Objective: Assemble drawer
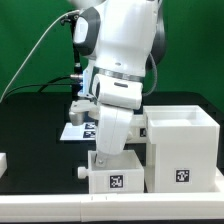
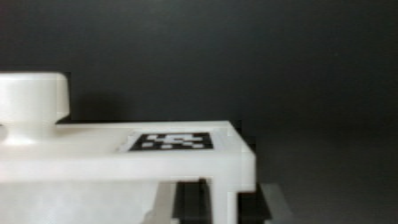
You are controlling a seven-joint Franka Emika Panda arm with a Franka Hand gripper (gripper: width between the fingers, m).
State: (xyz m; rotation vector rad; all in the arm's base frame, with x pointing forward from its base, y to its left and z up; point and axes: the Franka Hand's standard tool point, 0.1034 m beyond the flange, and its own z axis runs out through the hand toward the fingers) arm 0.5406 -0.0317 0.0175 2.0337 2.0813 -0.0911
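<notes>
Exterior view: the Panda arm (image 1: 125, 60) is seen bent down over the black table (image 1: 40, 170), with the open-topped white drawer box (image 1: 180, 150) set at the exterior view's right and the smaller knobbed drawer (image 1: 115, 175) just beside it. Wrist view: a wall of the knobbed drawer is clamped between the dark fingers (image 2: 267, 205) of the gripper (image 2: 222, 205), with the knob (image 2: 32, 100) standing upright.

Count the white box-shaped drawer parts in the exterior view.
2. The smaller box sits below the arm; the larger box stands just to the exterior view's right of it. The arm may hide other parts.
</notes>
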